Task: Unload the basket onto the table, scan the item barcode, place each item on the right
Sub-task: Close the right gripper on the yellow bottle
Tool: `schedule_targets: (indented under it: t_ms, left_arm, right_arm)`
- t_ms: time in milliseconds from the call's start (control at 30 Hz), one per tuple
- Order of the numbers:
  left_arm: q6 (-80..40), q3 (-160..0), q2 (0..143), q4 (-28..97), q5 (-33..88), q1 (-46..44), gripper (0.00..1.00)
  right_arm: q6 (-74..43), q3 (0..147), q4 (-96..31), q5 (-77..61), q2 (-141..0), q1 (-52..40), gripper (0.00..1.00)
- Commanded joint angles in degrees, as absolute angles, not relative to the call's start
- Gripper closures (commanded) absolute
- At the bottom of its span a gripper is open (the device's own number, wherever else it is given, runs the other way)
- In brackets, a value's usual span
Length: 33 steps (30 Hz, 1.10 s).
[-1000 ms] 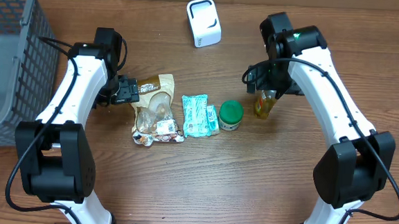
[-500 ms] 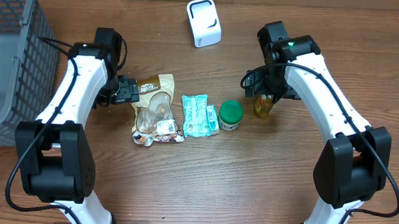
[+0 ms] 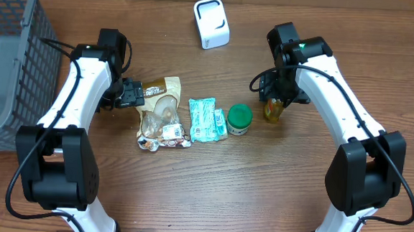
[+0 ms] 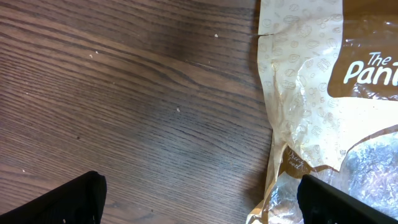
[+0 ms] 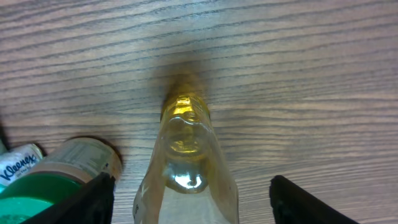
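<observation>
The brown wooden tabletop [image 3: 188,194] holds everything. A big grey wire basket [image 3: 2,53] sits at its left edge. In the middle lies a crinkly brown-and-clear snack bag [image 3: 160,113], and next to it a soft teal pack of tissues [image 3: 207,119]. A white box-shaped scanner [image 3: 211,23] stands near the middle of the far edge. Just right of the tissues is a little round jar with a green lid [image 3: 239,119].

The smallest thing is a small clear plastic bottle of yellow liquid [image 3: 273,109]. It stands upright just beside the jar, toward the right side of the tabletop. I think this is the one to scan.

The right end effector [image 5: 199,199] hangs right over the bottle. Its two fingers are spread, one on each side. There is a gap on both sides, so it is not pinching. The left end effector [image 4: 208,202] is spread wide too. It holds nothing and sits just beside one end of the snack bag.

The bottle looks light and hard, but smooth and round. It is thin and tall, so it could slip or tip over. I would squeeze it on the body, below the neck, gently and evenly. Too hard a squeeze could dent it. I can't see a barcode from here.
</observation>
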<state>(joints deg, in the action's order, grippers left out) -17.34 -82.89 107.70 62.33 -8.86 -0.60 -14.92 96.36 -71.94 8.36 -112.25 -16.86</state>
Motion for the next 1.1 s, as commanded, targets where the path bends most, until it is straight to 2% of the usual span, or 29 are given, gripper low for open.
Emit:
schedule_targets:
  t_ms: [0, 467, 767, 1067]
  left_arm:
    - [-16.3, -83.7, 108.1, 62.3, -9.4, -0.4, 0.0]
    - [-16.3, -83.7, 108.1, 62.3, -9.4, -0.4, 0.01]
    - [-16.3, -83.7, 108.1, 62.3, -9.4, -0.4, 0.0]
    - [-16.3, -83.7, 108.1, 62.3, -9.4, -0.4, 0.01]
  right_arm:
    - [-15.0, 96.0, -71.9, 8.9, -112.5, -16.6, 0.28]
    - [-15.0, 96.5, -71.6, 8.9, -112.5, -16.6, 0.39]
    - [-15.0, 96.5, -71.7, 8.9, -112.5, -16.6, 0.55]
    - [-14.7, 96.7, -71.4, 9.0, -112.5, -16.6, 0.63]
